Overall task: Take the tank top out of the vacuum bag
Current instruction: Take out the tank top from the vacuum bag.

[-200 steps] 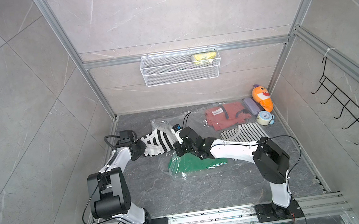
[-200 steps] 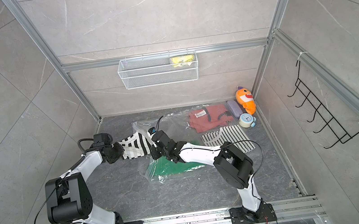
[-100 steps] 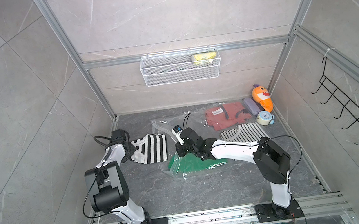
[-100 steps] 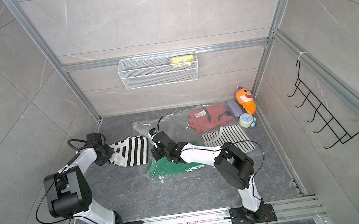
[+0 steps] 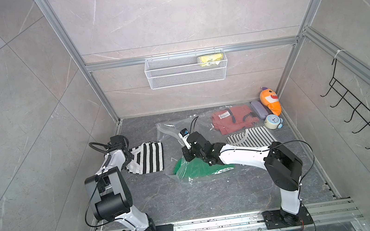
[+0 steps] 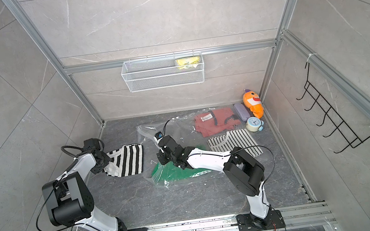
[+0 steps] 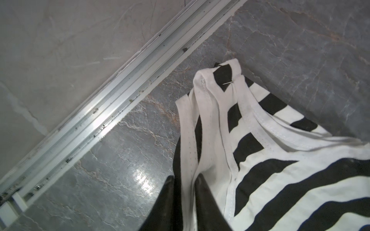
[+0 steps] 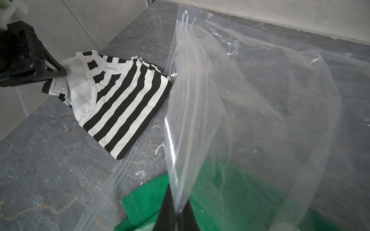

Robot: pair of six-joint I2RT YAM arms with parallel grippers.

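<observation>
Striped tank top (image 5: 150,157) outside vacuum bag (image 8: 260,90) (on floor (image 5: 190,198)); left claw (image 7: 185,177) parted around strap (image 7: 208,140), right claw (image 8: 177,200) pinching vacuum bag.

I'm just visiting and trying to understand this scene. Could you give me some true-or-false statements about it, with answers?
1. The striped tank top lies outside the vacuum bag. True.
2. The right fingers pinch the vacuum bag's edge. True.
3. The wire basket holds nothing. False: a yellow item lies in it.
4. The red garment sits in the wire basket. False: it lies down near the orange toy.
</observation>
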